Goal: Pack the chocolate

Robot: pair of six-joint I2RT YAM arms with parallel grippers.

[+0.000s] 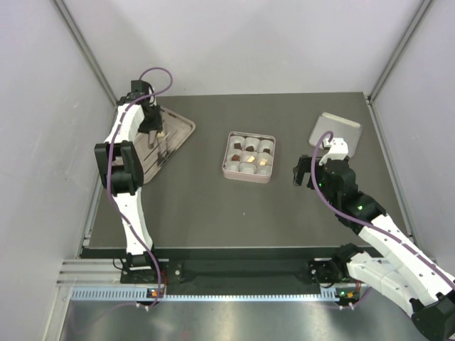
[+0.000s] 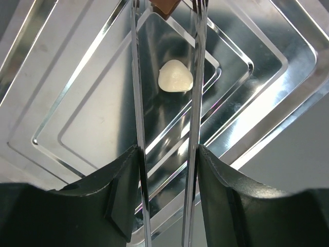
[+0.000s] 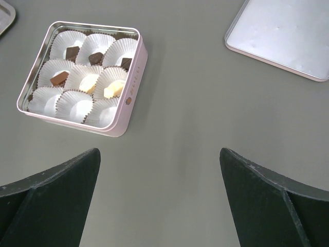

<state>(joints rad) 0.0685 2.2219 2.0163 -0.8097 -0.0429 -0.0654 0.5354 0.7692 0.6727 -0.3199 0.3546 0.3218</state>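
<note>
My left gripper (image 1: 151,132) hovers over a shiny rectangular metal tray (image 1: 178,135) at the back left. In the left wrist view it (image 2: 168,150) holds a pair of thin metal tongs (image 2: 136,92). A brown chocolate (image 2: 164,6) sits at the tongs' tips, at the frame's top edge. A cream-white chocolate (image 2: 175,76) lies on the tray (image 2: 77,92) between the tongs' arms. The square pink tin (image 1: 249,157) holds white paper cups. In the right wrist view several cups hold chocolates, dark (image 3: 72,53), brown (image 3: 59,78) and cream (image 3: 114,88). My right gripper (image 3: 158,153) is open and empty above bare table.
The tin's lid (image 1: 336,131) lies flat at the back right, also seen in the right wrist view (image 3: 282,36). The tin (image 3: 128,98) is ahead-left of my right gripper (image 1: 304,172). White walls enclose the dark table on three sides.
</note>
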